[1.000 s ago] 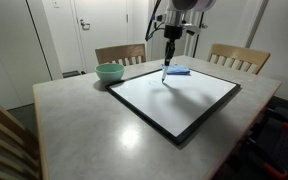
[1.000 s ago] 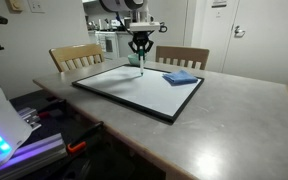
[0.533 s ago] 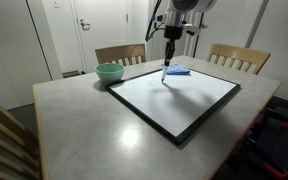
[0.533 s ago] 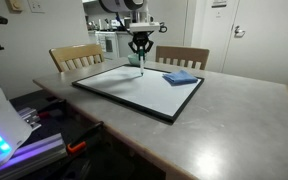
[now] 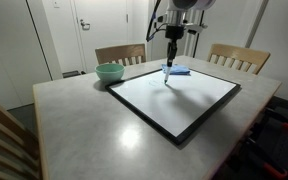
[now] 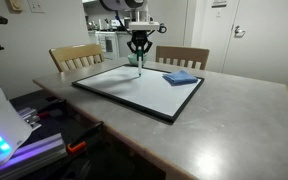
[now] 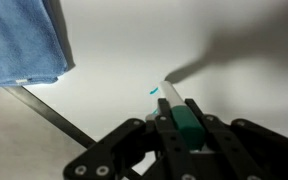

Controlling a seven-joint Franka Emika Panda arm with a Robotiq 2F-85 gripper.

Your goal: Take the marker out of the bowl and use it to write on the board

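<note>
My tool point(image 7: 187, 130) is pinched on the marker point(image 7: 184, 114), with one finger on each side of its green barrel. The marker points down and away from me. In the wrist view its tip sits at the board point(image 7: 134, 50), and a small teal dash is at the tip. I judge that the writing has only just begun.

To write well, I should press lightly so the tip neither skids nor bends over. I should keep my grip firm so the barrel doesn't twist between the fingers. The stroke should run towards the open white middle of the board, not towards the cloth point(image 7: 19, 40), which lies away from the tip on a corner. The black frame is also on that side, so there is less room to write that way. The glossy surface will probably let the tip slide easily, so I should move slowly and evenly.

In an exterior view the bowl point(image 5: 109, 72) stands on the table point(image 5: 74, 125), off the board and well apart from my tool. Nothing shows above its rim, but I can't see to its bottom. The marker is in my grip over the board, so I take the bowl to be empty.
</note>
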